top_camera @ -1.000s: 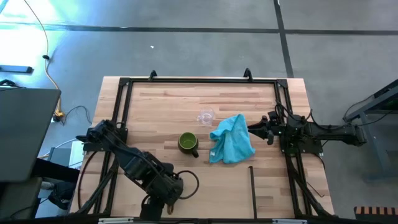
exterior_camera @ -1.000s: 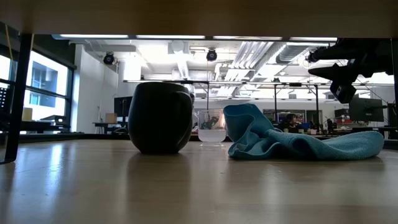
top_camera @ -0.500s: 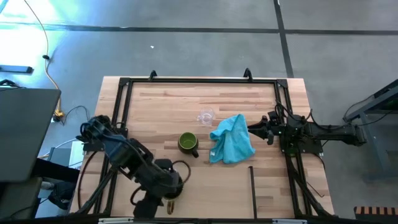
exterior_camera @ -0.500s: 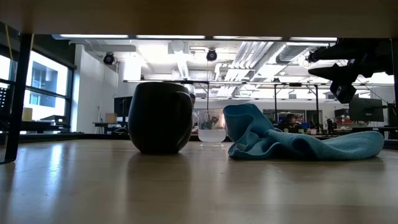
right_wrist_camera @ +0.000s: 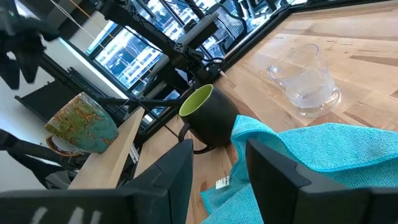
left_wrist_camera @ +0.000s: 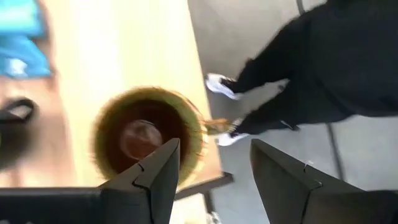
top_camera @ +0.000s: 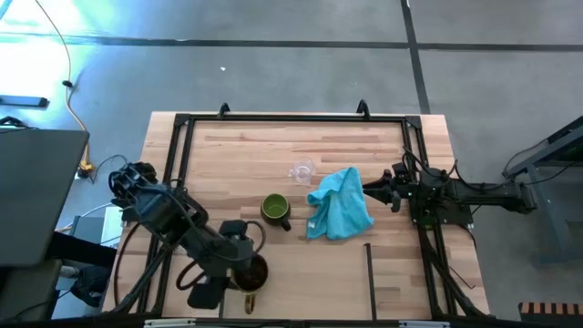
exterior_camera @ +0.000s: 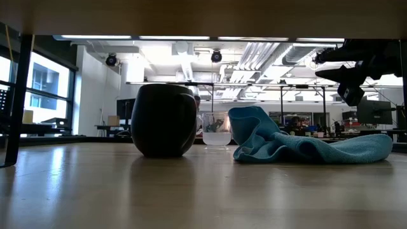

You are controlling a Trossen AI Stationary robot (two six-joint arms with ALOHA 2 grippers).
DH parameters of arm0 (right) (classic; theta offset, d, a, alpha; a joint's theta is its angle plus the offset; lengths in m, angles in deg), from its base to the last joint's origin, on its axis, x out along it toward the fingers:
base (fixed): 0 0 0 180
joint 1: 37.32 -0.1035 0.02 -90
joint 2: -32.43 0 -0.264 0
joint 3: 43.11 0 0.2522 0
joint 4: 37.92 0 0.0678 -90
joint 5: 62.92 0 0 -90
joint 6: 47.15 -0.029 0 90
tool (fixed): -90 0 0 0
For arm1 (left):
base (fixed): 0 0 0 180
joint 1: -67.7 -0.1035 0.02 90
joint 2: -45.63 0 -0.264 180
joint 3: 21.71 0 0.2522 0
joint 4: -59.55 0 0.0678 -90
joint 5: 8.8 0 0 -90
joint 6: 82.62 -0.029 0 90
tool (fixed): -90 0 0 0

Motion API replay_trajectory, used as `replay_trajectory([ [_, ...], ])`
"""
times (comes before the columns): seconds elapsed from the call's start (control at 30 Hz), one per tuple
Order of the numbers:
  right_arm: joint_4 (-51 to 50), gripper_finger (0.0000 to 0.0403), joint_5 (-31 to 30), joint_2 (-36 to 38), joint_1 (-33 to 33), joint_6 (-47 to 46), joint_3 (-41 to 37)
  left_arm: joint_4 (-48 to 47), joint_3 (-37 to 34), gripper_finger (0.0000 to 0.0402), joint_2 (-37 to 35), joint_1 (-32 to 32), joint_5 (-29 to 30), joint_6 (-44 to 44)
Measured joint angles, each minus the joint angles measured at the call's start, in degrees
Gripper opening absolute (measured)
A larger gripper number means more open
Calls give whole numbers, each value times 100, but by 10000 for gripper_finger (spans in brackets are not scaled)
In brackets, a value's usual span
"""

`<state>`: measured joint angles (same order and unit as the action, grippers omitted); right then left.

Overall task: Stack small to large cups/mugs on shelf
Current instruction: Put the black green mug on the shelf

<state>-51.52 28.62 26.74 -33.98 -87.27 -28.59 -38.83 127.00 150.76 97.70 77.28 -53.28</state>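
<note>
The brown mug (top_camera: 254, 272) stands upright on its base on the shelf (top_camera: 314, 296) at the table's near edge. My left gripper (left_wrist_camera: 214, 144) hangs open above it, with nothing between its fingers; in the high view this gripper (top_camera: 235, 266) is just left of the mug. The mug (left_wrist_camera: 148, 138) shows from above past one finger. The green mug (top_camera: 275, 209) and the glass cup (top_camera: 301, 169) stand mid-table. My right gripper (top_camera: 369, 189) waits open at the right, beside the turquoise cloth (top_camera: 340, 205).
A thin black bar (top_camera: 369, 269) edges the shelf's right end. Black frame rails (top_camera: 178, 164) run round the table. A person's legs and shoes (left_wrist_camera: 298, 74) show on the floor just beyond the near edge.
My left gripper has risen higher over the brown mug, tipping less steeply. The mug, hidden under the gripper before, now shows in the high view and has stayed where it was.
</note>
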Motion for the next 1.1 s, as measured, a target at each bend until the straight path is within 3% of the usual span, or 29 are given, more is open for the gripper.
replay_trajectory([
  [0.13, 0, 140, 0, 0, -1, 4, 0, 20, 2, 184, -211, -4, 342, -561],
  [0.33, 8, 140, -5, 2, 1, -142, 0, 101, 2, 184, -639, 0, 1426, -1680],
  [0.53, 68, 140, -303, 2, 1, -293, -4, 461, 2, 184, -1135, -2, 2107, -2577],
  [0.93, 138, 140, -426, 4, -1, -295, -4, 2208, 5, 184, -2033, 0, 2866, -3566],
  [1.1, 205, 140, -409, 4, -1, -131, -4, 2258, 7, 184, -2145, 0, 3357, -3631],
])
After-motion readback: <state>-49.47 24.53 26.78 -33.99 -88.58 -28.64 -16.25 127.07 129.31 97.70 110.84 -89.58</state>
